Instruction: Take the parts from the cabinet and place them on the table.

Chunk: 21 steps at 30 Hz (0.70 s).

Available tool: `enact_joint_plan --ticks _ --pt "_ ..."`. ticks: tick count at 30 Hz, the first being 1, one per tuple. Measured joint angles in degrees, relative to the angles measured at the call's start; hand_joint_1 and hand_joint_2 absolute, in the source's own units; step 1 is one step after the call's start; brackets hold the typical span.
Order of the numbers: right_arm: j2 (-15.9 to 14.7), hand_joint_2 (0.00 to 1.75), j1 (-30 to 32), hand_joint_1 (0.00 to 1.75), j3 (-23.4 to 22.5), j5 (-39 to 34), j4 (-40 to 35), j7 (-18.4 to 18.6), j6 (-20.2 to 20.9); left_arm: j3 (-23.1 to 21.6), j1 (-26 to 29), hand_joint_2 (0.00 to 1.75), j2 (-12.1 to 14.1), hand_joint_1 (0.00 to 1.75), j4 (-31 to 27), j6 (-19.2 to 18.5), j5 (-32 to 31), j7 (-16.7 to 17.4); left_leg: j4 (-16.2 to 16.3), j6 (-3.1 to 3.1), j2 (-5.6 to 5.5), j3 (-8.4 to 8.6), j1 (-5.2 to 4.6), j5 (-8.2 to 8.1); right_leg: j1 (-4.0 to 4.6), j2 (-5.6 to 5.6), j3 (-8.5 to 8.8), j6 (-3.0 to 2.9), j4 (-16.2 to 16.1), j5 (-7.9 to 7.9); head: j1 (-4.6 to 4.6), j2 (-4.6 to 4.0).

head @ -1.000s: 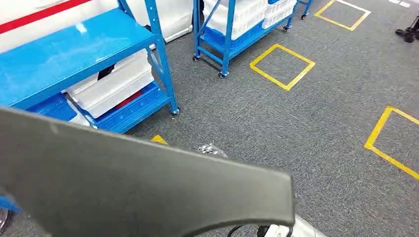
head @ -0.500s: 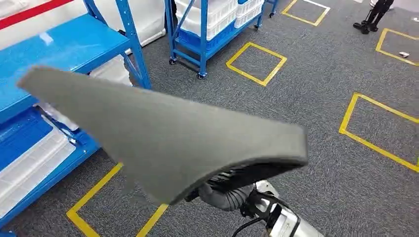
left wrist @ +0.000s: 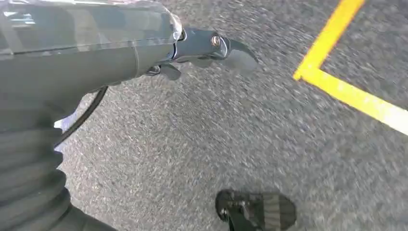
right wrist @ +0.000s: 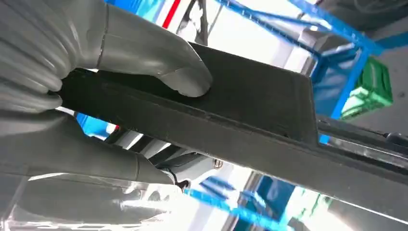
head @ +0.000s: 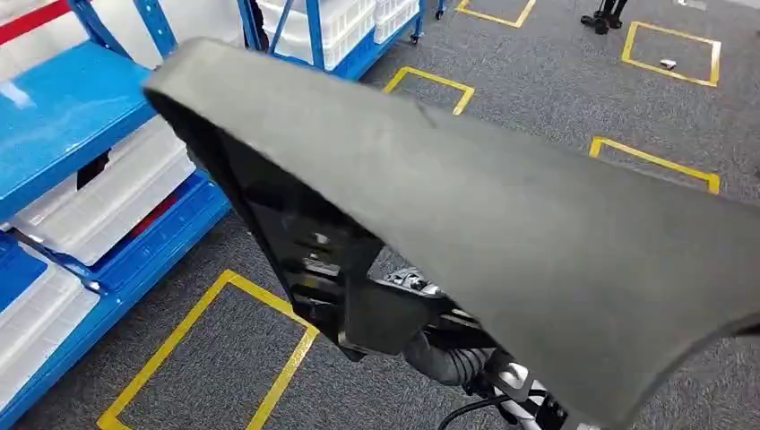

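A large grey plastic panel (head: 502, 215) with a black ribbed underside (head: 296, 242) stretches across the head view, tilted, its far end up toward the blue shelving. My right hand (right wrist: 96, 96) grips it from below at its near end, the thumb (right wrist: 183, 79) pressing on the dark flat face (right wrist: 260, 96); in the head view the right wrist (head: 444, 358) shows under the panel. My left hand (left wrist: 211, 48) hangs over the grey carpet, holding nothing, its fingers loosely extended.
A blue shelf rack (head: 63, 107) with white crates (head: 107, 202) stands at my left. A second wheeled blue rack (head: 336, 36) is further back. Yellow tape squares (head: 206, 358) mark the carpet (head: 538, 90). A person's feet (head: 605, 18) show at the far back.
The camera has turned, so racks and floor marks have shifted left. The panel has swung up and across the view, now showing its black underside; my right hand still holds it.
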Motion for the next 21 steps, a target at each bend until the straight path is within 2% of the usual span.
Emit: enact_joint_plan --ticks 1,2,3,4,5,6,8,9,10,11,13,14,15,16,17,19,20,21 --pt "-0.1 1.75 0.3 1.73 -0.1 0.3 -0.5 0.0 -0.5 0.0 0.1 1.75 0.0 0.0 0.0 -0.1 -0.1 0.1 2.2 -0.1 -1.93 -0.98 0.0 -1.56 -0.17 0.47 0.12 -0.34 -0.4 0.19 0.0 0.0" --pt "-0.1 1.75 0.8 1.73 -0.1 0.3 -0.9 0.0 -0.5 0.0 0.2 1.75 0.0 0.0 0.1 -0.1 -0.3 0.4 6.4 -0.23 -3.17 -2.83 0.14 -3.83 -0.23 0.89 0.06 -0.5 -0.4 0.28 0.0 0.0" --pt "-0.1 1.75 1.5 1.73 -0.1 0.4 -1.2 0.0 -0.4 0.0 0.4 1.75 0.0 0.0 0.1 -0.1 -0.3 0.8 11.1 -0.44 -3.67 -5.0 0.28 -5.95 -0.22 1.56 0.05 -0.51 -0.4 0.28 0.0 0.0" --pt "-0.2 1.75 2.2 1.73 -0.1 0.3 -1.3 0.0 -0.3 0.0 0.6 1.75 0.0 0.0 0.1 -0.2 -0.6 1.0 14.5 -0.67 -3.79 -6.63 0.37 -7.01 -0.22 2.18 0.03 -0.5 -0.3 0.28 0.0 0.0" --pt "-0.2 1.75 2.9 1.73 0.0 0.1 -1.5 0.0 0.0 0.0 0.9 1.75 0.0 0.0 0.1 -0.1 -0.7 1.2 16.4 -0.88 -3.8 -7.68 0.5 -7.06 -0.28 2.98 0.01 -0.48 -0.2 0.27 0.0 0.0" --pt "-0.2 1.75 3.3 1.73 -0.1 -0.1 -1.5 0.0 0.1 0.0 1.0 1.75 0.0 0.0 0.1 -0.1 -0.8 1.4 15.0 -1.07 -3.8 -7.14 0.69 -5.41 -0.42 3.71 0.03 -0.42 -0.1 0.24 0.0 0.0" --pt "-0.2 1.75 3.7 1.73 -0.3 -0.2 -1.6 0.0 0.7 0.0 1.0 1.75 0.0 0.0 0.1 0.0 -0.9 1.9 6.0 -1.54 -4.18 -2.99 1.25 -0.05 -0.8 5.15 0.02 0.14 0.6 -0.1 0.0 0.0" --pt "-0.3 1.75 3.9 1.73 -0.3 -0.2 -1.8 0.0 0.9 0.0 1.0 1.75 0.0 0.0 0.1 0.0 -1.0 2.1 1.3 -1.82 -6.01 -0.87 1.75 1.74 -0.89 5.73 -0.16 0.59 1.2 -0.42 0.0 0.0" --pt "-0.3 1.75 4.0 1.73 -0.3 -0.2 -2.0 0.0 1.0 0.0 1.0 1.75 0.0 0.0 0.2 0.0 -1.0 2.3 0.3 -1.79 -8.59 -0.37 1.71 0.33 -0.71 6.31 -0.81 1.09 2.0 -0.66 0.0 0.0" --pt "-0.3 1.75 4.1 1.73 -0.3 -0.2 -2.0 0.0 1.5 0.0 1.0 1.75 0.0 0.0 0.2 0.0 -1.0 2.4 0.4 -0.77 -7.91 -0.54 1.67 0.52 -0.8 6.77 -1.24 1.41 2.3 -0.58 0.0 0.0" --pt "-0.3 1.75 4.6 1.73 -0.7 0.0 -2.2 0.0 2.6 0.0 0.9 1.75 -0.1 0.0 0.2 0.1 -0.7 2.5 0.5 -0.09 -7.13 -0.59 1.14 0.69 -1.07 7.64 -1.58 2.09 2.1 -0.14 0.0 0.0" --pt "-0.3 1.75 4.9 1.73 -0.9 0.4 -2.3 0.0 2.9 0.0 0.9 1.75 -0.1 0.0 0.2 0.1 -0.7 2.3 0.2 0.27 -6.61 -0.57 1.18 0.91 -1.11 8.04 -1.69 2.4 2.0 -0.08 0.0 0.0" --pt "-0.4 1.75 5.3 1.73 -1.1 0.8 -2.3 0.0 3.1 0.0 0.8 1.75 -0.3 0.0 0.2 0.1 -0.7 2.1 -0.1 0.77 -5.89 -0.49 1.45 1.23 -1.22 6.57 -1.85 2.52 2.7 -0.55 0.0 0.0" --pt "-0.5 1.75 5.4 1.73 -1.4 1.1 -2.3 0.0 3.0 0.0 0.9 1.75 -0.3 0.0 0.2 0.1 -0.7 1.8 -0.2 1.19 -5.36 -0.49 1.35 1.24 -0.9 3.64 -2.85 2.78 4.8 -2.12 0.02 0.0" --pt "-0.6 1.75 5.6 1.73 -1.7 1.2 -2.3 0.0 3.0 0.0 1.0 1.75 -0.3 0.0 0.2 0.1 -0.7 1.7 -0.2 1.33 -4.74 -0.58 1.18 1.23 -1.0 2.44 -4.78 3.07 8.7 -4.42 0.02 0.0" --pt "-0.9 1.75 6.1 1.73 -2.0 1.2 -2.3 0.0 3.0 0.0 1.4 1.75 -0.4 0.0 0.2 0.1 -0.6 1.3 -0.2 1.53 -3.38 -0.64 0.92 1.1 -1.24 1.92 -8.76 3.35 17.1 -7.9 0.02 0.0" --pt "-1.1 1.75 6.5 1.73 -2.2 1.2 -2.3 0.0 3.0 0.0 1.5 1.75 -0.4 0.0 0.2 0.0 -0.5 1.3 -0.2 1.56 -2.67 -0.64 0.83 1.06 -1.33 1.86 -9.95 3.38 19.5 -8.29 0.02 0.0" --pt "-1.3 1.75 6.8 1.73 -2.3 1.2 -2.3 0.0 3.0 0.0 1.5 1.75 -0.4 0.0 0.2 0.0 -0.5 1.2 -0.2 1.53 -2.06 -0.6 0.74 1.01 -1.36 1.76 -9.56 3.32 18.8 -7.18 0.02 0.0"
